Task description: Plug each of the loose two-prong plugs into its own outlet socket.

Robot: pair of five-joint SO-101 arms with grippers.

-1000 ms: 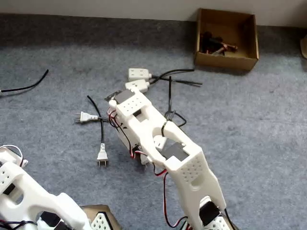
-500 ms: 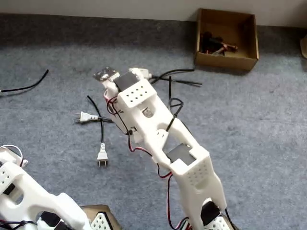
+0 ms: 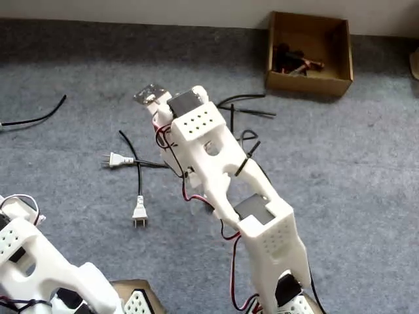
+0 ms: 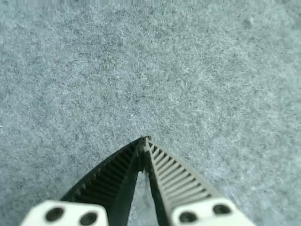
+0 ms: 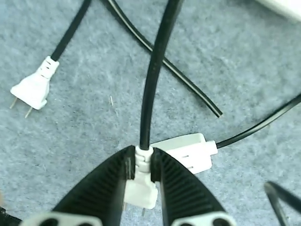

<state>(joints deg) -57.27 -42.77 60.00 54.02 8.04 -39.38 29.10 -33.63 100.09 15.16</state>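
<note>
Grey carpet (image 3: 353,170): covers the table, and every item except the held plug lies on it.
Right arm (image 3: 229,176): stretches from the 5 o'clock edge of the high view toward the middle, wrist pointing to 11 o'clock.
Right gripper (image 5: 141,153): both fingers are clamped on a white plug (image 5: 139,190), one on each side of its body.
Plug: held between the dark fingers. Its black cord (image 5: 155,70) runs out past the fingertips, and its prongs point back toward the wrist.
Socket (image 5: 188,151): a white block flat on the carpet below the held plug. I cannot tell whether they touch.
Second plug (image 3: 116,159): loose on the carpet at 9 o'clock from the right arm, with its prongs toward 9 o'clock.
Third plug (image 3: 139,216): loose, at 6 o'clock from the second plug, with its prongs toward 6 o'clock.
Left arm (image 3: 39,268): sits in the 7 o'clock corner of the high view.
Left gripper (image 4: 143,141): fingertips pressed together with nothing between them, over bare carpet.
Box (image 3: 308,78): brown cardboard at 1 o'clock, well apart from the plugs.
Cable (image 3: 36,119): a black piece at the 9 o'clock edge.
</note>
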